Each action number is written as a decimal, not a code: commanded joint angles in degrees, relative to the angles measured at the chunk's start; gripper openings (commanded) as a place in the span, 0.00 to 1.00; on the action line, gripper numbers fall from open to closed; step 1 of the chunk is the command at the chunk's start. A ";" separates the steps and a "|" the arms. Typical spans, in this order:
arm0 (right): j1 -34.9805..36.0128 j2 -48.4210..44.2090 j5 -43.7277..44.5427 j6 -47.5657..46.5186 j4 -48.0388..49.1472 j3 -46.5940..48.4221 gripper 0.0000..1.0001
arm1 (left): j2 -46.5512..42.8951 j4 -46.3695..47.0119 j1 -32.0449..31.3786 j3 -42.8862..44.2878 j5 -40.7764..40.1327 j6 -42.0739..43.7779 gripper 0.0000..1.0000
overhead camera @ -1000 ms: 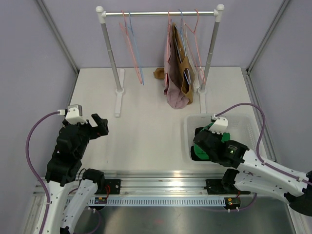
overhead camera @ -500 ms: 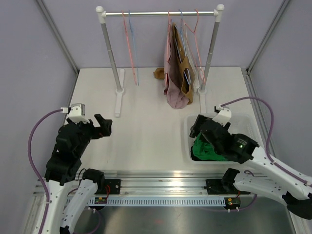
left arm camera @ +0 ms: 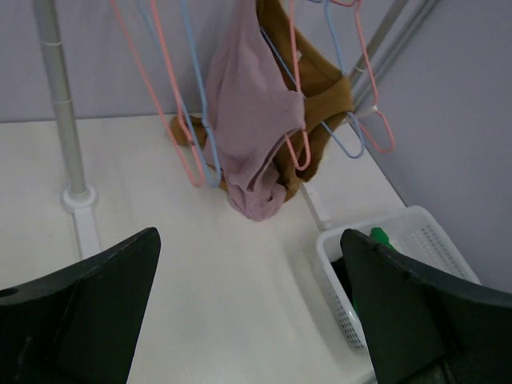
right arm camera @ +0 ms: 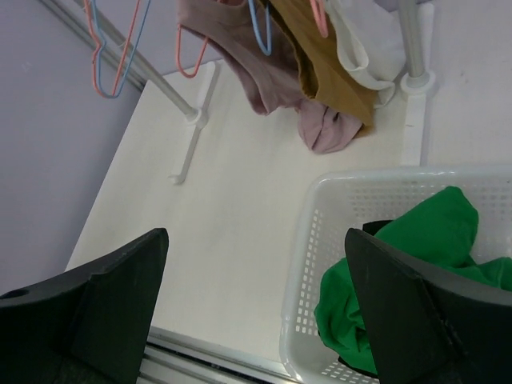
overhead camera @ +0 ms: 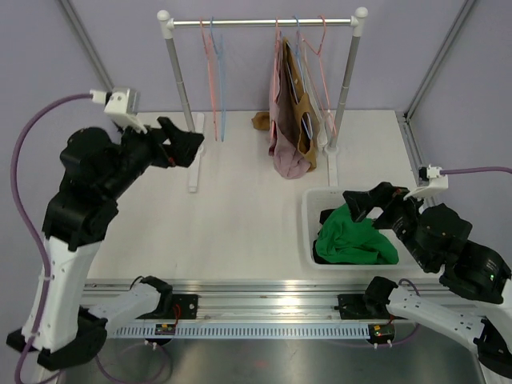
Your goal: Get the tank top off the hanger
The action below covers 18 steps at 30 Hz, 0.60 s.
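Note:
A pink tank top hangs from a hanger on the rack's rail, with a brown garment hung right beside it. In the left wrist view the pink tank top droops off a pink hanger in front of the brown garment. My left gripper is raised left of the rack, open and empty, well short of the clothes. My right gripper is open above the white basket, holding nothing. A white garment also shows by the right post.
A green garment lies heaped in the basket. Empty pink and blue hangers hang at the rail's left end. The rack's posts stand on white feet on the table. A small brown thing lies behind the rack.
My right gripper opened, let the green garment drop in the basket and rose. My left arm rose and swung toward the rack.

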 commanded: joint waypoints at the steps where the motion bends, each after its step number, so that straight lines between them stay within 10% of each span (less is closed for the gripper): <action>1: -0.26 1.22 -7.36 -3.34 4.43 -2.98 0.99 | 12.37 -1.28 -8.28 12.67 -8.15 0.04 0.99; 18: -0.26 -12.31 -16.41 1.76 2.41 -11.77 0.99 | 56.78 13.21 -14.10 46.36 -16.79 7.16 0.94</action>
